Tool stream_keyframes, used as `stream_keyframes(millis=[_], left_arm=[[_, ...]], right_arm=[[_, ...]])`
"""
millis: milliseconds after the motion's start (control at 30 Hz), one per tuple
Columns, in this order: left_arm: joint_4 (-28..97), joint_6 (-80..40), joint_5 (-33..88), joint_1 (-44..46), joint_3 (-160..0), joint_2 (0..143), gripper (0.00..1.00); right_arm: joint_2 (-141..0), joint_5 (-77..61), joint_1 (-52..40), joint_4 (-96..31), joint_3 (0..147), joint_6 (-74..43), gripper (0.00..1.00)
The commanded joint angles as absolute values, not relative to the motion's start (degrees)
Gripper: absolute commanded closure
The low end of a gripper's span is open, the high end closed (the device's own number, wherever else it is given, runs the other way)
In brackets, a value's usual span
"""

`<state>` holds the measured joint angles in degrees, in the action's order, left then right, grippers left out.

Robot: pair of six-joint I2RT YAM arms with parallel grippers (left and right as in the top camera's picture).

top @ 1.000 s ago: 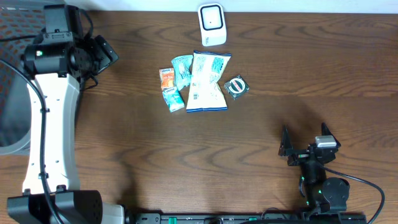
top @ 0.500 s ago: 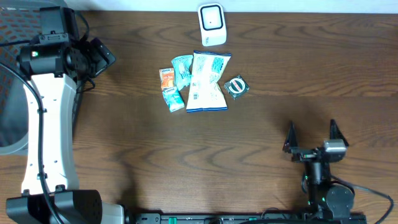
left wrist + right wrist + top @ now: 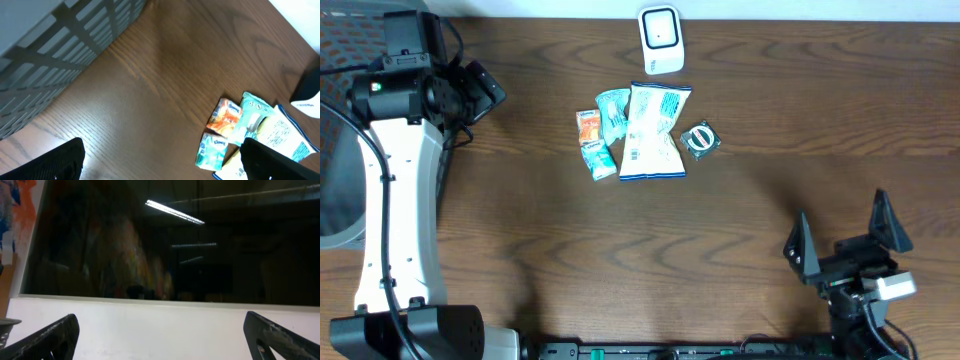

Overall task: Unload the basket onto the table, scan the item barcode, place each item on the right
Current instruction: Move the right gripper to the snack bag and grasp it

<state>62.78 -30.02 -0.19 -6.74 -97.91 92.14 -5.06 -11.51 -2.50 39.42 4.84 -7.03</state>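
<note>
Several small items lie in a cluster mid-table: a white and blue snack bag (image 3: 655, 130), an orange tissue pack (image 3: 588, 125), a teal tissue pack (image 3: 601, 159), a green pouch (image 3: 613, 108) and a round wrapped item (image 3: 700, 140). A white barcode scanner (image 3: 660, 39) stands behind them. My left gripper (image 3: 486, 88) hangs open at the far left, well apart from the cluster. In the left wrist view the left gripper (image 3: 162, 170) is empty, with the orange pack (image 3: 226, 116) and teal pack (image 3: 213, 150) ahead. My right gripper (image 3: 845, 235) is open and empty near the front right.
A grey slatted basket (image 3: 50, 45) sits off the table's left side. The right wrist view shows only a white wall (image 3: 160, 325) and a dark window (image 3: 175, 240) between the right gripper's fingers (image 3: 52, 340).
The right gripper has risen, shifted slightly right and tipped upward, its fingers now spread wide in the overhead view. The left arm shifted slightly left, then held.
</note>
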Motion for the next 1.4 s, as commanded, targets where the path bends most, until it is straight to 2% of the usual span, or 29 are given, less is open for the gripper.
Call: stream_keyframes(millis=[0, 233, 333, 600, 667, 867, 1033, 1067, 1100, 1200, 1267, 1367], left_arm=[[62.9, -30.3, -0.5, -6.9, -98.0, 91.8, 0.02], [62.9, -30.3, -0.5, -6.9, -98.0, 91.8, 0.02], [62.9, -30.3, -0.5, -6.9, -98.0, 91.8, 0.02], [62.9, -30.3, -0.5, -6.9, -98.0, 91.8, 0.02], [62.9, -30.3, -0.5, -6.9, -98.0, 91.8, 0.02], [63.0, -30.3, -0.5, -7.0, -98.0, 91.8, 0.02], [62.9, -30.3, -0.5, -6.9, -98.0, 91.8, 0.02], [63.0, -30.3, -0.5, -7.0, -98.0, 91.8, 0.02], [62.9, -30.3, -0.5, -6.9, -98.0, 91.8, 0.02], [63.0, -30.3, -0.5, -6.9, -98.0, 91.8, 0.02], [63.0, -30.3, -0.5, -6.9, -98.0, 91.8, 0.02], [62.9, -30.3, -0.5, -6.9, -98.0, 91.8, 0.02]], right_arm=[[-13.9, -13.6, -3.1, 36.9, 14.3, -2.9, 0.01], [-41.3, -29.9, -3.1, 21.2, 38.5, 1.6, 0.01], [-58.9, -37.1, -3.2, 5.0, 55.9, 1.6, 0.01], [-86.0, -37.2, -7.7, -30.1, 85.3, 8.9, 0.01], [-90.9, -37.3, -8.6, -34.9, 89.5, 8.9, 0.01], [-100.3, -44.8, -10.6, -36.0, 91.1, -2.1, 0.01], [-104.7, -44.3, -11.8, -32.1, 91.1, -7.1, 0.01], [-105.9, -42.5, -12.2, -31.3, 91.1, -9.9, 0.04], [-107.0, -40.4, -12.6, -31.0, 91.1, -12.7, 0.12], [-110.1, -34.2, -14.0, -30.6, 91.1, -18.6, 0.45], [-113.3, -32.0, -15.2, -30.6, 91.1, -20.0, 0.56], [-115.6, -31.4, -15.6, -30.3, 91.1, -22.4, 0.67]])
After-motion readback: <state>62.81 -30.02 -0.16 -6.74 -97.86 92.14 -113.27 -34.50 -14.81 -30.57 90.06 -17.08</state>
